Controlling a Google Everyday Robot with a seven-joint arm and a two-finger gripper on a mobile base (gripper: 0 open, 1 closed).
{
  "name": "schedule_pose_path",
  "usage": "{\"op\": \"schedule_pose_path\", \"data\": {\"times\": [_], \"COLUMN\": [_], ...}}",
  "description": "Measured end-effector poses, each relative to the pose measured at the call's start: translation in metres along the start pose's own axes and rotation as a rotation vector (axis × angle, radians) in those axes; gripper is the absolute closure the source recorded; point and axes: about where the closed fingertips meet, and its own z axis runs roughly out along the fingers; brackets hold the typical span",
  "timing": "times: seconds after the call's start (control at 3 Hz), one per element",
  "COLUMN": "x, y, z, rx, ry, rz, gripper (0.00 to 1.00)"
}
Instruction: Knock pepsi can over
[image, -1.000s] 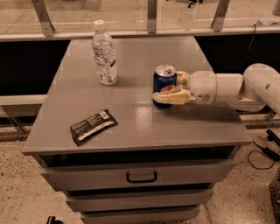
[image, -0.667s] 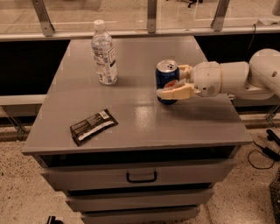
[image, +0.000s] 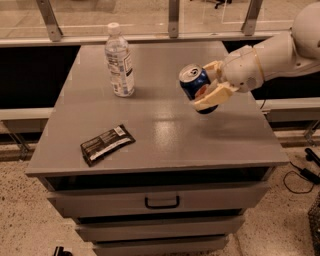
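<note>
Your gripper (image: 204, 86) sits over the right half of the worktop (image: 150, 125). Its two tan fingers (image: 216, 95) are spread about a can's width and pinch the pepsi can (image: 192, 82) between them: one finger lies along the can's near lower side, the other reaches round its far side. The can is tilted, its silver top leaning left toward the water bottle (image: 119, 60) and its base held clear of the grey surface. The white arm (image: 280, 52) comes in from the upper right edge and slopes down to the left, wrist about level with the can. The bottle stands upright, well apart at the back left. A dark wrapper (image: 106, 144) lies flat near the front left
</note>
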Motion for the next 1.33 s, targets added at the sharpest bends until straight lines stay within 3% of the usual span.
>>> {"op": "schedule_pose_path", "data": {"times": [0.67, 1.0, 1.33], "x": [0.026, 0.038, 0.042], "y": [0.015, 0.028, 0.041], "z": [-0.009, -0.014, -0.017], "rx": [-0.046, -0.053, -0.079], "ry": [0.465, 0.642, 0.757], "rz": [-0.028, -0.023, -0.028], "gripper": [0.9, 0.91, 0.82]}}
